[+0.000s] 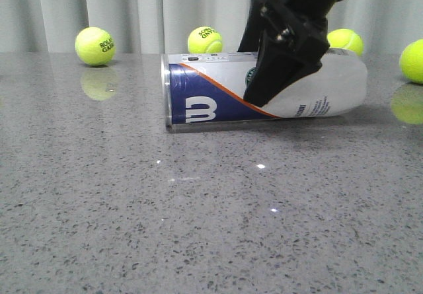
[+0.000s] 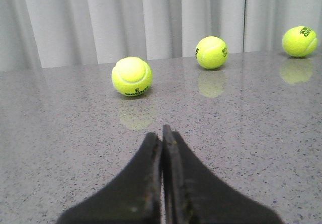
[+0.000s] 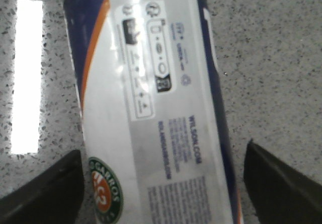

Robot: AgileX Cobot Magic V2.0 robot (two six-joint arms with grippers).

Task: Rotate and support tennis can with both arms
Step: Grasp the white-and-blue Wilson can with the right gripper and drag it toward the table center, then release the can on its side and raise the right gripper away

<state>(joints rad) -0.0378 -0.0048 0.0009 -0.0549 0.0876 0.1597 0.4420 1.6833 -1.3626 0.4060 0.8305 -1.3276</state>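
Note:
The tennis can (image 1: 211, 99) lies on its side on the grey table, metal rim to the left, navy section with the white W facing me. My right gripper (image 1: 261, 86) comes down from above over its middle, by the round emblem. In the right wrist view the can (image 3: 151, 108) runs between the two black fingers (image 3: 50, 189). The right gripper (image 3: 162, 153) is open, with table showing between the far finger and the can. My left gripper (image 2: 162, 133) is shut and empty, low over bare table, and does not show in the front view.
Yellow tennis balls stand along the curtain at the back: one (image 1: 95, 45) far left, one (image 1: 205, 40) behind the can, one (image 1: 345, 40) behind the arm, one (image 1: 413, 61) at the right edge. The left wrist view shows three balls, the nearest (image 2: 132, 76) ahead of the fingers.

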